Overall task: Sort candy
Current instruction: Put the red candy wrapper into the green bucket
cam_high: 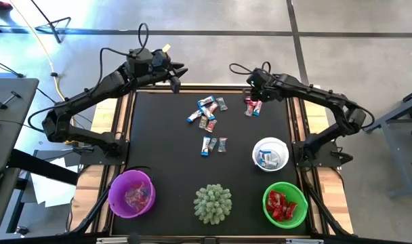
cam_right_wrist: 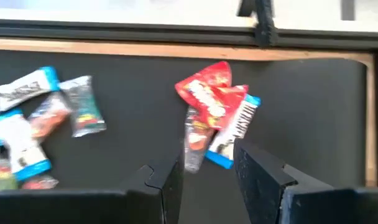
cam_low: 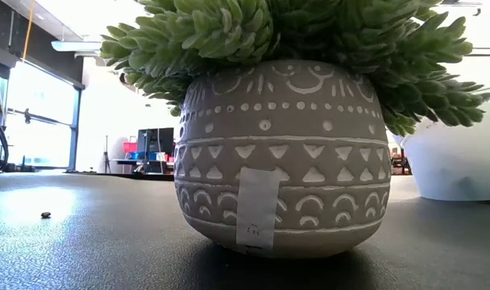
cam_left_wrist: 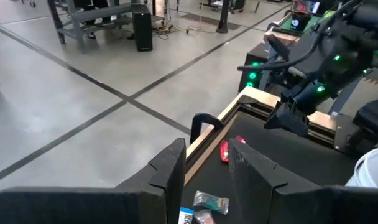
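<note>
Roughly mid-sort, I'd say. Three bowls on the worktop [cam_high: 152,135] already have stock in them: purple bowl [cam_high: 131,193] holds a few pale, pinkish wrappers, white bowl [cam_high: 270,153] holds blue-and-white ones, green bowl [cam_high: 285,205] holds red ones. Spiky pale-green plant [cam_high: 213,202] sits between purple and green, not part of the job; from the low view its patterned pot [cam_low: 281,157] blocks nearly everything.

Still loose: the candy [cam_high: 207,113] in a main cluster toward the far middle of the mat, mixed blue-white, pinkish and grey; three nearer the centre; and a small red-and-blue pile [cam_high: 253,106] at the far right. So plenty left, all three kinds by the look of it.

My right claw [cam_high: 252,93] hangs just beside that far-right pile. In its own wrist view the right claw [cam_right_wrist: 204,180] has fingers parted a moderate gap, nothing between them, red wrapper [cam_right_wrist: 209,93] and the blue-white one just ahead, not touched as far as I can see. I judge it's lined up for the red piece, which should go to green.

My left claw [cam_high: 173,80] waits at the far left edge of the mat; fingers a moderate gap apart, empty.
</note>
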`<action>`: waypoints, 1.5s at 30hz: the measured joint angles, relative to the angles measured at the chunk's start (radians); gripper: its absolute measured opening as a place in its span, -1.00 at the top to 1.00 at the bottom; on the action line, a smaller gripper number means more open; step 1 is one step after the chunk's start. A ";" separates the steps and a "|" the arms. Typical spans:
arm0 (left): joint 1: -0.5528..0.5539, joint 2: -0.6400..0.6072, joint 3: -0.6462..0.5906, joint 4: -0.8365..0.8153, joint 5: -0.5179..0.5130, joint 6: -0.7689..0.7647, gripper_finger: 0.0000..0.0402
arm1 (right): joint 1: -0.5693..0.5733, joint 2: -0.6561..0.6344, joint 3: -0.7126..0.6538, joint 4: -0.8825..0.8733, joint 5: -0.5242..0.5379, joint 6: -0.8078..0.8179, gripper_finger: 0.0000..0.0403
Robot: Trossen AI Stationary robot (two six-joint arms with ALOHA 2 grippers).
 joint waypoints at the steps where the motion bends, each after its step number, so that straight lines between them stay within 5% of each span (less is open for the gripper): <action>1: 0.004 0.000 0.000 0.000 0.000 0.003 0.47 | -0.008 0.001 -0.007 -0.001 0.000 0.000 0.34; 22: 0.051 0.000 0.000 0.008 -0.056 -0.025 0.47 | -0.036 0.302 -0.012 0.145 -0.049 -0.053 0.34; 34: 0.056 0.000 0.000 0.008 -0.090 0.010 0.47 | -0.037 0.324 -0.012 0.216 0.124 -0.027 0.34; 45: 0.055 0.000 0.000 0.007 -0.090 0.044 0.47 | -0.106 0.324 -0.012 0.208 0.033 -0.026 0.34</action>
